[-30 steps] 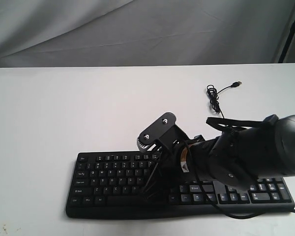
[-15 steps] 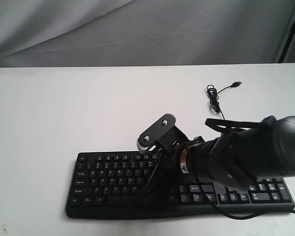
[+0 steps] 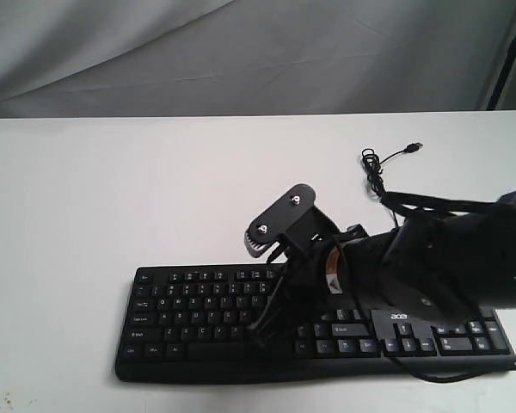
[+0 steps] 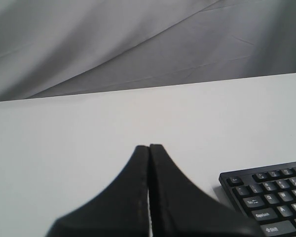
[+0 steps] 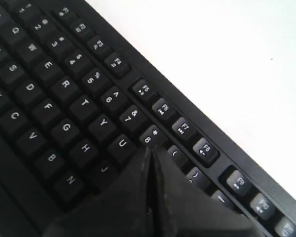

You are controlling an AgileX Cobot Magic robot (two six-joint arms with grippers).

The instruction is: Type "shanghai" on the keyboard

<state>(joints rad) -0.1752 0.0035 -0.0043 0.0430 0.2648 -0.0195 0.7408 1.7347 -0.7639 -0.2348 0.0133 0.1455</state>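
white table: right end effector over the keyboard, coiled cable beyond it.

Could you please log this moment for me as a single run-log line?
right gripper: shut, tip over keyboard near U key | key contact: cannot tell | left gripper: shut, off keyboard

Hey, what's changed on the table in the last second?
The right arm swung up and toward the right of the exterior view, uncovering the acer logo on the keyboard. The right gripper, shut, has risen a little over the middle letter keys. Nothing was taken hold of or let go. The keyboard and its cable stayed put.
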